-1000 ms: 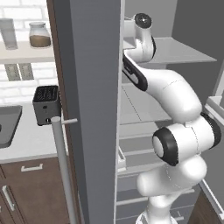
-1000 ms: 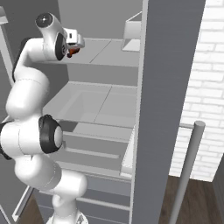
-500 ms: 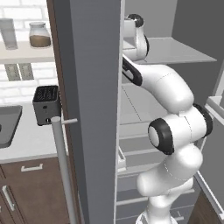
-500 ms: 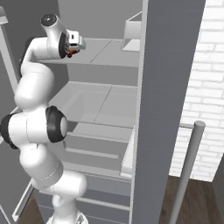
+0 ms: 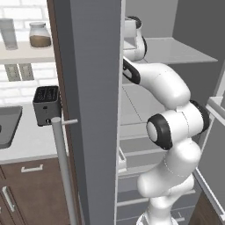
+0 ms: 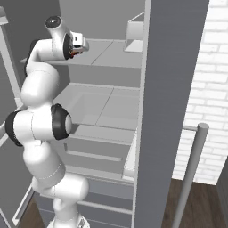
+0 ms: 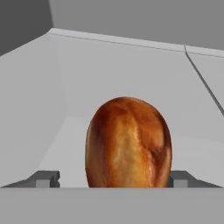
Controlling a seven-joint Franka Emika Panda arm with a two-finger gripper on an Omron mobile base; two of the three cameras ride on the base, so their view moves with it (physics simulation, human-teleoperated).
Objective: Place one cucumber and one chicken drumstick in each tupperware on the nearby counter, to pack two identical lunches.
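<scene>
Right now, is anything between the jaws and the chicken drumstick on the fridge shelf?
Nothing visible. The chicken drumstick sits directly between the gripper fingertips, one on each side, on the bare shelf.

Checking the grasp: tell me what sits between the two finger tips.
In the hand view, the chicken drumstick, its bulbous end, fills the gap between the gripper's tips.

chicken drumstick (image 7: 127, 143): we see a glossy orange-brown bulbous end facing us, mottled darker brown at the edges | pose: we cannot tell its bone end | place: on a pale grey fridge shelf (image 7: 65, 144), between the two jaws; a reddish sliver shows at the gripper (image 6: 78, 51) in the right base view
</scene>
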